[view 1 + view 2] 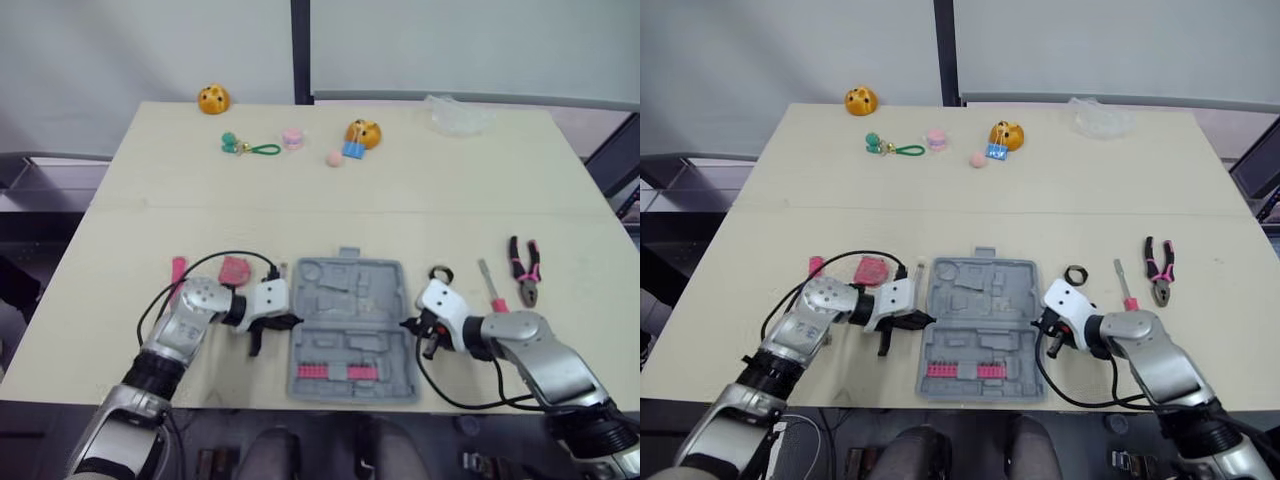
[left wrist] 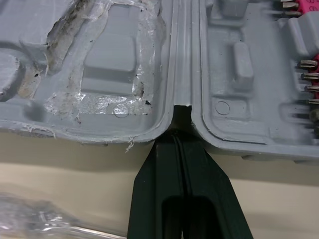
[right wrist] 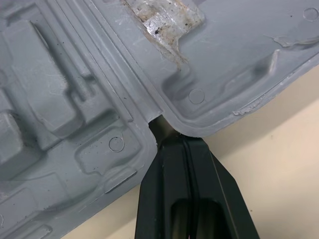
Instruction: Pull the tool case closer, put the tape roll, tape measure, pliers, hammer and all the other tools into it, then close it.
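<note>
My left gripper (image 2: 182, 124) has its two fingers pressed flat together, holding nothing, with the joined tip poked into the hinge notch on the left side of the open tool case (image 1: 350, 300). My right gripper (image 3: 162, 130) is clenched the same way, its tip in the matching notch on the right side. The tool case lies flat between my two arms, both halves up. Its near edge is close to the front edge of the table (image 1: 330, 190).

I judge the hold to be weak. The tips are only wedged in, so a quick tug could pop one out, and then the other arm would swing the tool case round. Pulling it any nearer could also tip the front half over the table edge.

The black ring (image 1: 440, 273), screwdriver (image 1: 490, 290) and pliers (image 1: 525, 272) lie just beyond my right wrist, where a careless swing would scatter them.
</note>
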